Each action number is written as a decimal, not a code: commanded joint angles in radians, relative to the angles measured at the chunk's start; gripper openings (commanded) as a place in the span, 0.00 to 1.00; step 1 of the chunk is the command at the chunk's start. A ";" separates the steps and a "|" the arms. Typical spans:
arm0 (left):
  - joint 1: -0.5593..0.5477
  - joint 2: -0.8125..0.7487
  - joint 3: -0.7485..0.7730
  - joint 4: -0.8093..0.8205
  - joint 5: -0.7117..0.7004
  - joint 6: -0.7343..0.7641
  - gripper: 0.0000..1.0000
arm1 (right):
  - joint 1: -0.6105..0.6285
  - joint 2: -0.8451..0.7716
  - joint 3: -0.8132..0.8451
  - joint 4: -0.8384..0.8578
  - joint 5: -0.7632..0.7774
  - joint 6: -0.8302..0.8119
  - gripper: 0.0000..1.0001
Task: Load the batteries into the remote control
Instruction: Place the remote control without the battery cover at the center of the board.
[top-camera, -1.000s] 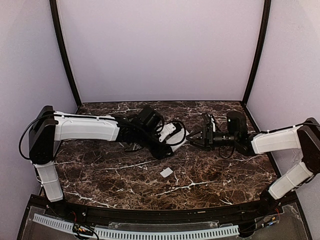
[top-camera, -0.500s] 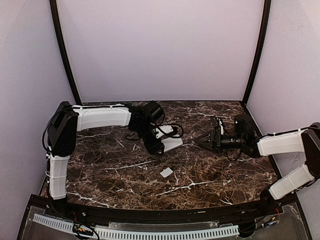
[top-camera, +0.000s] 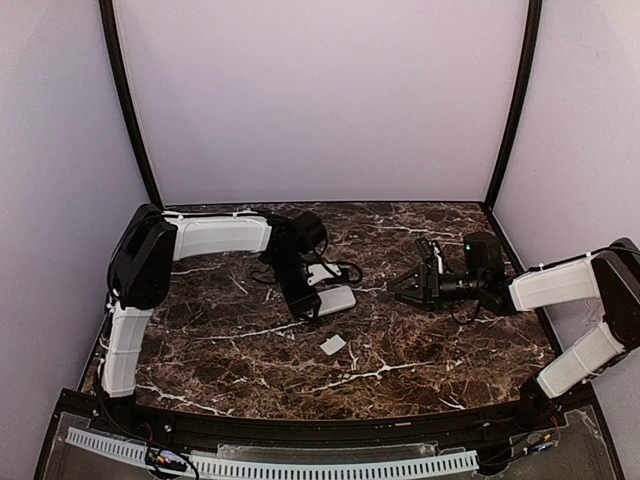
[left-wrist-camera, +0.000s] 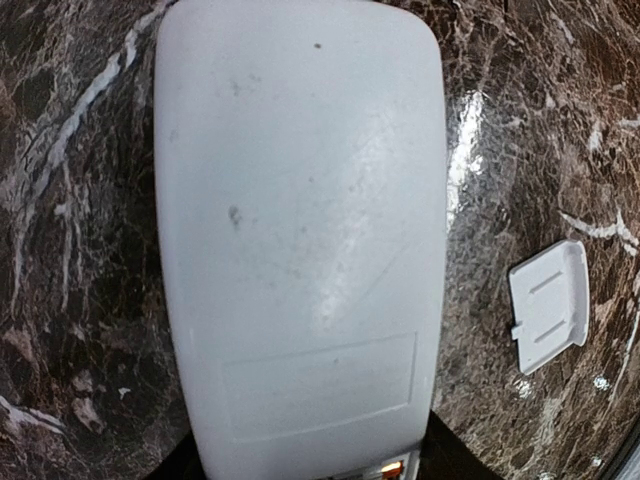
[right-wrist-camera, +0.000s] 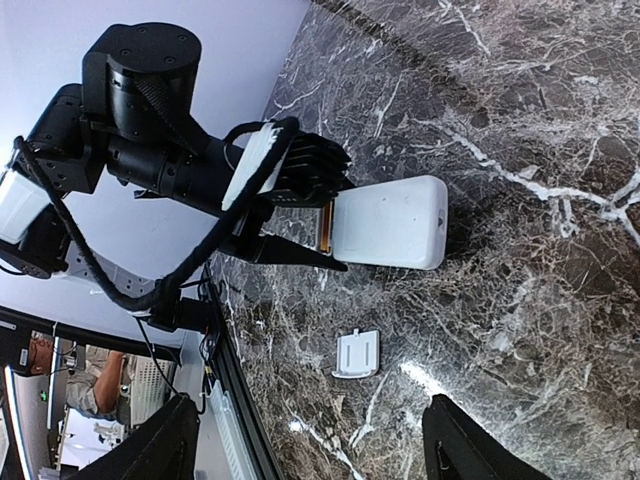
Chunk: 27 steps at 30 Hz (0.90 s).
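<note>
Slim white rectangular remote control (top-camera: 338, 299), back up, clamped low over marble table (top-camera: 450, 340) by left gripper (top-camera: 310, 303); orange-red batteries (right-wrist-camera: 325, 232) glimpsed inside, likely loaded; right gripper (top-camera: 400, 284) spread, empty; white square cover (top-camera: 333, 344) not refitted

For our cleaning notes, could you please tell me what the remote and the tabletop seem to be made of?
Remote: probably white plastic; smooth, faintly glossy, lightly scuffed, with a moulded panel seam. Tabletop: dark marble or a marble-look laminate; white veins, polished, showing glare.
</note>
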 joint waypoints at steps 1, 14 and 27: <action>0.013 0.024 0.033 -0.067 0.002 0.030 0.48 | -0.006 0.010 0.014 0.046 -0.020 -0.012 0.77; 0.016 0.083 0.096 -0.133 -0.049 0.054 0.64 | -0.008 -0.001 0.018 0.030 -0.024 -0.025 0.77; 0.015 -0.005 0.085 -0.083 -0.092 -0.006 0.84 | -0.018 -0.041 0.023 -0.017 -0.014 -0.066 0.77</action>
